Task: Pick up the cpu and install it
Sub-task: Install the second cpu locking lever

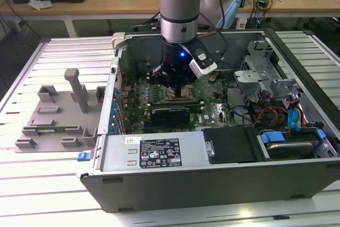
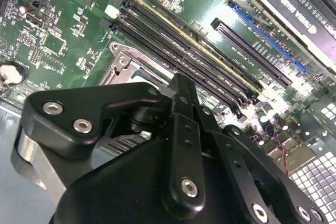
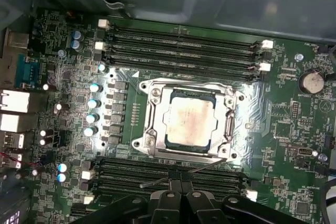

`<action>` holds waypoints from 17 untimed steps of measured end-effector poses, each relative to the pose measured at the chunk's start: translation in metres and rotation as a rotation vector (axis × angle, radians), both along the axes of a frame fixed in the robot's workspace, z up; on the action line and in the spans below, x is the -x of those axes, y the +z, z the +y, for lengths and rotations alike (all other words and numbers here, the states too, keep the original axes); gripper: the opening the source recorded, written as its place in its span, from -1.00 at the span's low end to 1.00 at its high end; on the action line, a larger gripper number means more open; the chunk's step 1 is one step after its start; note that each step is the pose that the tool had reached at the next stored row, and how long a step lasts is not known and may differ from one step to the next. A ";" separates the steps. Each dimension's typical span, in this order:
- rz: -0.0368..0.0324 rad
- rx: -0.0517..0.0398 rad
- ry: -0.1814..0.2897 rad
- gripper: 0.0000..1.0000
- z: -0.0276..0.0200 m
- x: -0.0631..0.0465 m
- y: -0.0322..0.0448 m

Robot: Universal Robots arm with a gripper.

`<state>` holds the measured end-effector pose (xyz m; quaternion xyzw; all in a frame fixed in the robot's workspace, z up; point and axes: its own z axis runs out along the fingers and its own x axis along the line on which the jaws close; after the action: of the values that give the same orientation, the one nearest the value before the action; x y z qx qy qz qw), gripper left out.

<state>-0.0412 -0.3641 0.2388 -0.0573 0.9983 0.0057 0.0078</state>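
Observation:
The cpu (image 3: 190, 120), a silver-grey square chip, lies flat inside the metal-framed socket (image 3: 149, 124) on the green motherboard (image 3: 283, 129). In the first wrist view my gripper (image 3: 181, 183) is shut with its black fingers together and nothing between them. It stands apart from the chip, over the memory slots (image 3: 173, 179) beside the socket. A thin socket lever (image 3: 197, 169) pokes out near the fingertips. The exterior view has the gripper (image 1: 175, 82) low inside the open computer case (image 1: 212, 184), just above the socket (image 1: 175, 97). The second wrist view looks past the gripper (image 2: 181, 88) onto a socket corner (image 2: 123, 61).
Memory slots (image 3: 184, 45) flank the socket on both sides. A black graphics card (image 1: 170, 114) lies close to the gripper, with cables and drive bays (image 1: 281, 99) at the exterior view's right. The case walls close in all round. A grey fixture plate (image 1: 53, 115) sits outside at the exterior view's left.

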 end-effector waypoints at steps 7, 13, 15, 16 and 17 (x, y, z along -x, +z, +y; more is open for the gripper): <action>-0.0008 -0.0038 -0.002 -0.79 -0.0029 0.007 -0.0122; -0.0008 -0.0039 -0.003 -0.79 -0.0033 0.009 -0.0157; -0.0007 -0.0038 -0.003 -0.79 -0.0033 0.009 -0.0158; -0.0007 -0.0039 -0.003 -0.79 -0.0033 0.009 -0.0159; -0.0007 -0.0039 -0.003 -0.79 -0.0033 0.009 -0.0160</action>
<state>-0.0500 -0.3674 0.2228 -0.0556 0.9984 0.0076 0.0083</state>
